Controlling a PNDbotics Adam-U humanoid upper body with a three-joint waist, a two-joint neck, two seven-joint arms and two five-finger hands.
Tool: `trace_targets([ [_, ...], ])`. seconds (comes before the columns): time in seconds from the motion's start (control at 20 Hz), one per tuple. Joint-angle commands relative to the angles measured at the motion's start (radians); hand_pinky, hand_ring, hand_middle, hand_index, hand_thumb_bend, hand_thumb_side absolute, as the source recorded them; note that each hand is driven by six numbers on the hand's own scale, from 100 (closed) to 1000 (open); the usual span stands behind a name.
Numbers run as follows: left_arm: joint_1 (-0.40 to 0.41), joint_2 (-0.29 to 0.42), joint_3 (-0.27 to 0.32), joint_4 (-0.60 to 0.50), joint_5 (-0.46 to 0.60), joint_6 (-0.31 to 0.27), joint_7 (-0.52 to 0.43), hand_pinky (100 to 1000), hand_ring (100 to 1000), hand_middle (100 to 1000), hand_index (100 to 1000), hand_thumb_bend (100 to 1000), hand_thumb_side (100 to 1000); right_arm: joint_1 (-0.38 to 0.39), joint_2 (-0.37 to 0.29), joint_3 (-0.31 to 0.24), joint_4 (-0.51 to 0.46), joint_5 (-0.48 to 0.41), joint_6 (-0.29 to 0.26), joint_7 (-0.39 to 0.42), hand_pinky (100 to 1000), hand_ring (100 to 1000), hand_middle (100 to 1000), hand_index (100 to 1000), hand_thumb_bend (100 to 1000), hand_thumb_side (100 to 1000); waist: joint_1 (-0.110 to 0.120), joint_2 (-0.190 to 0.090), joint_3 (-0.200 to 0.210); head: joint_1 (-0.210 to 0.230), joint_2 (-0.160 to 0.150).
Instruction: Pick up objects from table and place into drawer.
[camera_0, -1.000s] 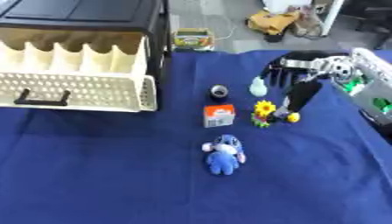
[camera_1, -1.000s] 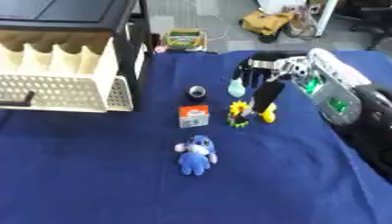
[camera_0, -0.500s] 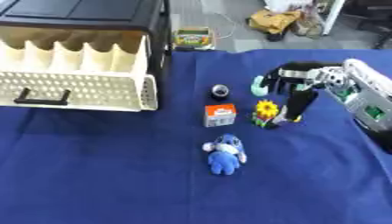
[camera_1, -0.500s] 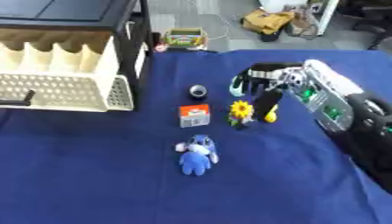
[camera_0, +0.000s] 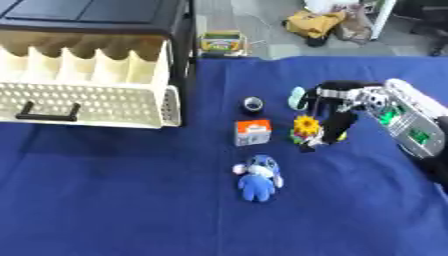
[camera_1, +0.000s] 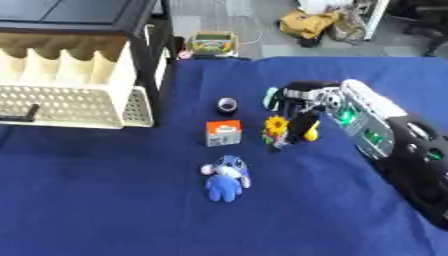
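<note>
Left eye view: nothing visible in drawer (camera_0: 92, 102) yet, w/ right hand (camera_0: 337, 117) fingers curled down beside sunflower toy (camera_0: 305, 129), not clearly pinching; blue plush (camera_0: 258, 177), orange-white box (camera_0: 251, 132), tape roll (camera_0: 253, 104) left on table (camera_0: 131, 200).

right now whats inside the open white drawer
The white drawer shows upright dividers forming several compartments, and nothing visible in them. Their floors are hidden behind the perforated front wall, so small items lying low cannot be ruled out. The toys all lie on the blue cloth.
</note>
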Motion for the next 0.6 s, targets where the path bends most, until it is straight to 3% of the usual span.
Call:
trace_targets([
  [0.05,-0.011,0.014,0.015,-0.012,0.001,-0.002,-0.002,100,100,100,752,242,1000,-0.023,-0.014,-0.019,0.008,0.005,0.007,-0.017,631,725,681,851,615,313,0.002,-0.014,0.003,-0.001,-0.01],
  [0.6,-0.009,0.01,0.017,-0.012,0.003,-0.002,-0.004,100,100,100,745,222,1000,-0.031,-0.003,-0.026,0.066,0.024,0.003,-0.031,630,726,683,840,588,296,0.004,-0.005,0.008,-0.007,-0.016],
])
